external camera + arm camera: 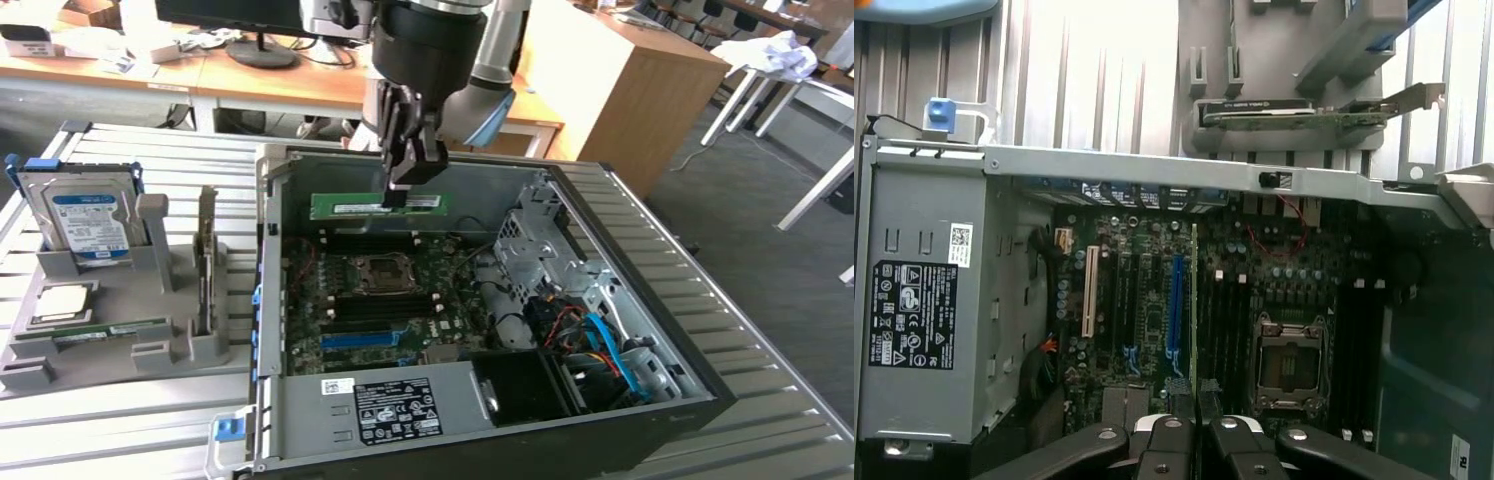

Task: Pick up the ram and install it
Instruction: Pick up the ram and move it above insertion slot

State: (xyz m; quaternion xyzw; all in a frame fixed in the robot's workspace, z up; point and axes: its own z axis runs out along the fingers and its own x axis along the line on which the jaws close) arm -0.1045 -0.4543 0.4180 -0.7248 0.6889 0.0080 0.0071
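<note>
1. Jaws. The gripper (pixel 404 185) is closed on the ram (pixel 378 205), its fingers (pixel 1166 442) pinching the upper long edge near the middle. The jaws stand only as far apart as the board is thick.

2. Position of the ram. The ram hangs level over the middle of the open computer case (pixel 694 395), above the motherboard (pixel 350 318) and on the near side of the processor socket (pixel 380 272). Contact with the black memory slots (pixel 378 240) has not yet been made.

3. Labels.
- The ram carries a pale label; its text is not legible.
- The power supply (pixel 400 405), at the near end of the case, bears a black label with white certification marks and a small white barcode sticker. No wording can be read.
- The hard drive (pixel 87 222), upright in the grey holder (pixel 160 352) at the exterior view's left, has a blue and white label, also unreadable.

4. Differences between views.
- The exterior view shows the ram face-on, plus the hard drive and a square silver processor chip (pixel 60 303) in the holder.
- The wrist view shows the ram edge-on as a thin green line, between a blue expansion slot (pixel 1176 300) and the memory slots.
</note>
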